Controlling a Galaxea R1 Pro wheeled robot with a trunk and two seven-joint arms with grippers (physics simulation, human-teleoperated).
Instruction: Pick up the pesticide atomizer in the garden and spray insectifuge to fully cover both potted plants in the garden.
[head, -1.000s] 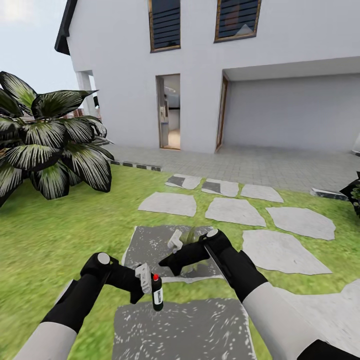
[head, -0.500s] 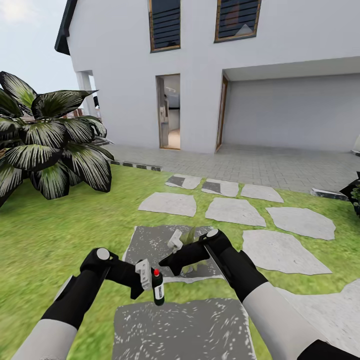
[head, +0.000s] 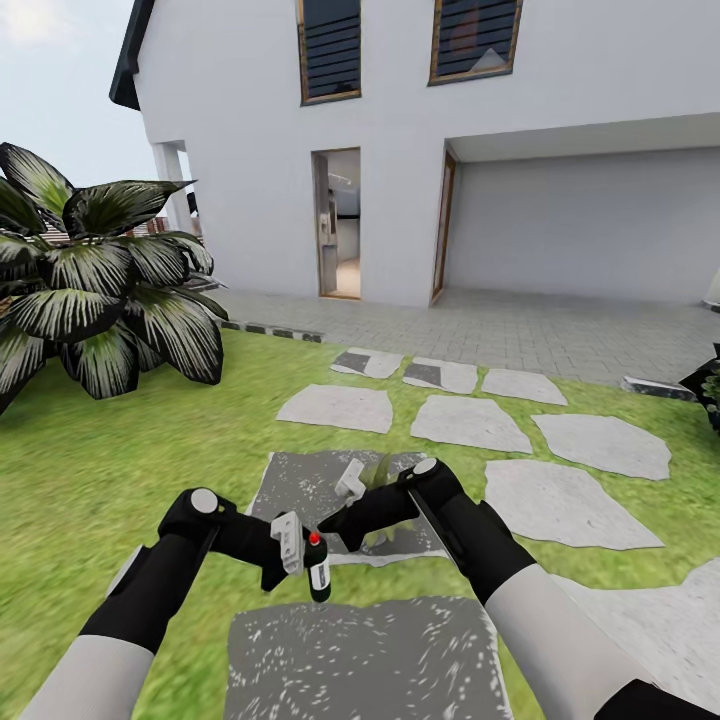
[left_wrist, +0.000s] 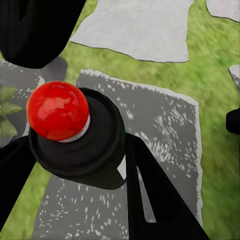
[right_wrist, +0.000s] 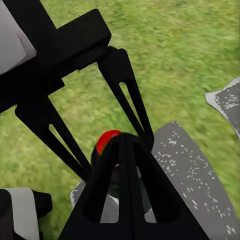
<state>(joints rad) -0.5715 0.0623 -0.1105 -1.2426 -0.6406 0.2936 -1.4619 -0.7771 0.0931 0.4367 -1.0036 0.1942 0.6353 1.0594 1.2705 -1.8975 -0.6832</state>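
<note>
Head view, lower middle of the frame: the left claw (head: 297, 545) is closed around the pesticide atomizer (head: 318, 568), which hangs upright with its red cap up, above a speckled grey paving slab (head: 370, 655). Left wrist view puts the red cap (left_wrist: 58, 110) between two dark fingers (left_wrist: 152, 200). Just above it in the head view, the right claw (head: 345, 500) hovers over a small potted plant (head: 378, 472) that it partly hides; whether its jaws are parted I cannot tell. To spray well, I would tilt the nozzle toward the rosette, keep the grip firm and move the right arm aside so the leaves lie open to the mist.
</note>
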